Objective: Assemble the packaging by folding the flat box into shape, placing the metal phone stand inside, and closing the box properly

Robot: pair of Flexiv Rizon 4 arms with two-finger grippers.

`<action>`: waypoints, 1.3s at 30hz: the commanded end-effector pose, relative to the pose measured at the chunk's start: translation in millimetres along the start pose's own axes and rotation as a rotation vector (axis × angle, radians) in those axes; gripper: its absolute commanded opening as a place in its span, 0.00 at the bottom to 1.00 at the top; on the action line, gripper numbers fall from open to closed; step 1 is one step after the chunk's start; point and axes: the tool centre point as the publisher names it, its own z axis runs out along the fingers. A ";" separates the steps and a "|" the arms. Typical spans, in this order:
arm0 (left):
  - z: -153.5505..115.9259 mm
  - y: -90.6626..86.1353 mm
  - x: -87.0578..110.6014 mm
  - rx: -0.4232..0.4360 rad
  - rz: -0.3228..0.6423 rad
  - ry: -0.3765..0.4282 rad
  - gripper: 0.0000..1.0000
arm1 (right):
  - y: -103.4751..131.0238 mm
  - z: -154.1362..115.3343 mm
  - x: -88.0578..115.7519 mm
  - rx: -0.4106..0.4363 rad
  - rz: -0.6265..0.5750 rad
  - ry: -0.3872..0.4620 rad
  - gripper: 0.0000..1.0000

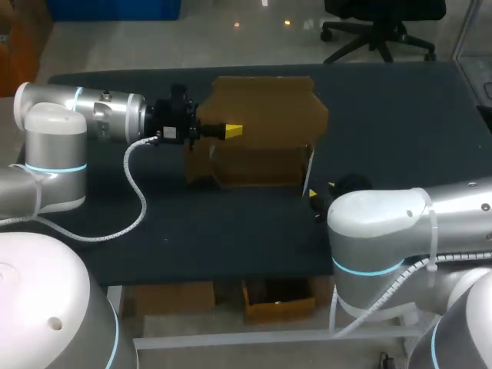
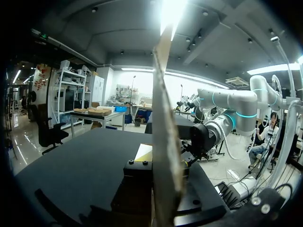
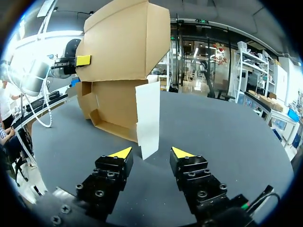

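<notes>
Box: A brown cardboard box is seen half folded on the black table. Its lower part rests on the table top, and its opening is turned toward the robot.
Upper panel: A broad upper panel is raised above the lower part of the box and is held off the table.
White flap: A white flap stands upright at the right end of the box.
Left gripper: The left gripper is placed at the left side of the box, on the upper panel. One yellow fingertip is laid flat on the panel's outer face. In the left wrist view the cardboard is seen edge-on, running up between the fingers. The jaws are closed narrowly on the cardboard.
Right gripper: The right gripper is held low over the table in front of the right end of the box, near the white flap and pointed at it. The jaws are partly open and nothing is gripped.
Left arm: The left arm is stretched level toward the box from its left.
Right arm: The right arm is seen in front of the box, to its right.
</notes>
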 end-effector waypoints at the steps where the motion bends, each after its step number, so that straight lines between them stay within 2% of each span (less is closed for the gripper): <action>1: 1.1 4.3 -0.7 0.001 0.000 0.001 0.00 | 5.3 -4.1 -18.4 0.003 -0.010 0.228 0.48; 9: 1.1 4.3 -0.7 0.001 0.000 0.001 0.00 | 7.0 4.6 -31.7 0.009 -0.056 0.328 0.48; 23: 1.1 4.3 -0.7 0.001 0.000 0.001 0.00 | 10.2 16.4 -40.2 -0.005 -0.162 0.486 0.47; 32: 1.1 4.3 -0.7 0.001 0.000 0.001 0.00 | 11.0 19.4 -46.3 -0.015 -0.194 0.567 0.47; 39: 1.1 4.3 -0.7 0.001 0.000 0.001 0.00 | 15.7 23.5 -48.5 -0.011 -0.231 0.600 0.46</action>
